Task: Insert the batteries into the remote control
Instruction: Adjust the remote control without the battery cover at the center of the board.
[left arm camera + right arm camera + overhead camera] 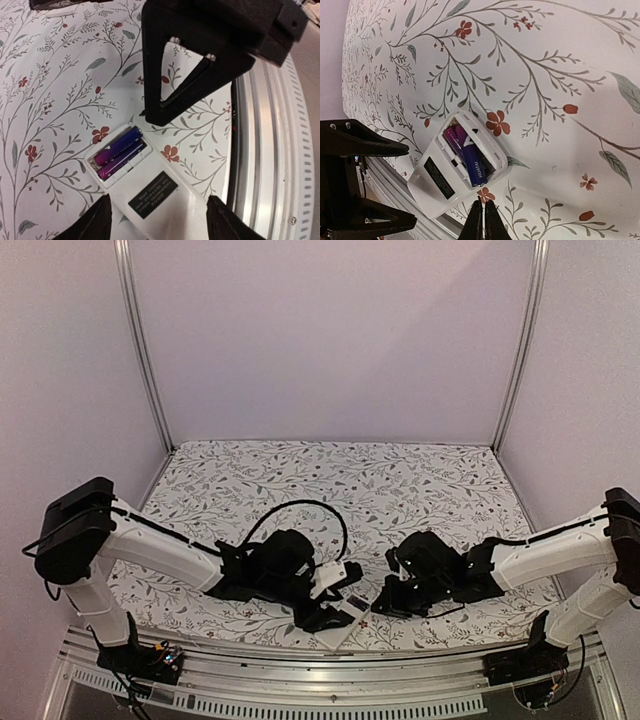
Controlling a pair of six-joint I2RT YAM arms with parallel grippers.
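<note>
The remote control (165, 197) lies back up on the floral cloth near the table's front edge, its slot uncovered. Two purple-blue batteries (120, 150) rest side by side in the slot; in the right wrist view one battery (474, 162) shows a printed label. My left gripper (157, 205) straddles the remote's labelled end, with a dark finger clear of each long edge. My right gripper (484, 207) is shut and empty, its tips just off the remote's battery end. From above, the left gripper (325, 618) and right gripper (385, 605) meet over the remote (342, 628).
A ribbed metal rail (265, 150) runs along the table's near edge, right beside the remote. The floral cloth (330, 480) covers the table back to the white walls. A thin white piece (62, 12) lies farther out on the cloth.
</note>
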